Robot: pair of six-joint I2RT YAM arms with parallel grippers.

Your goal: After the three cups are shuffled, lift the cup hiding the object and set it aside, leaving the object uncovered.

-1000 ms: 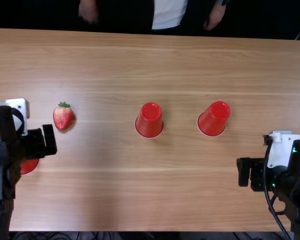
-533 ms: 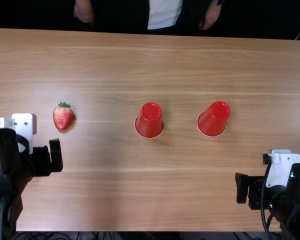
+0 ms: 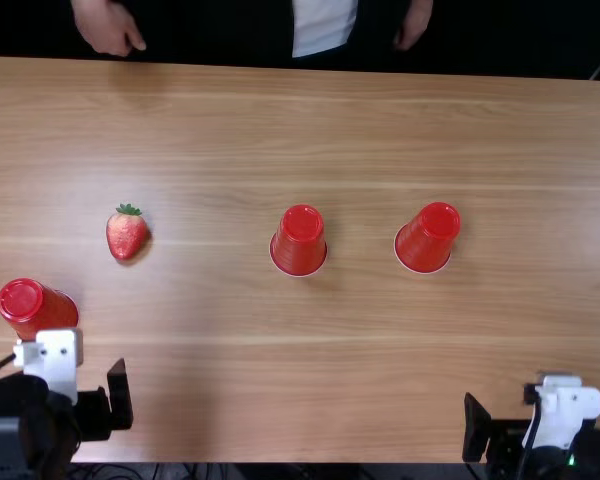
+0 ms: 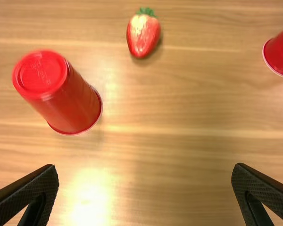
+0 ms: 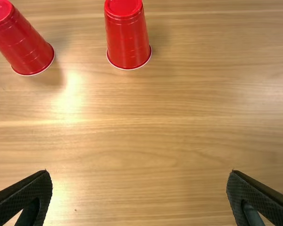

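A red strawberry lies uncovered on the left part of the table. Nearer the front-left corner a red cup stands upside down, apart from the strawberry. Two more upside-down red cups stand in a row: the middle cup and the right cup. My left gripper is open and empty at the near edge, just short of the left cup. Open and empty too, my right gripper hangs at the near right edge, well short of the right cup.
The wooden table runs bare behind and in front of the cup row. At the far edge a person stands with one hand resting by the table's back left.
Both arms have drawn back toward the near edge. The left arm's retreat brought the left cup mostly into sight. The person's hand shifted left along the far edge.
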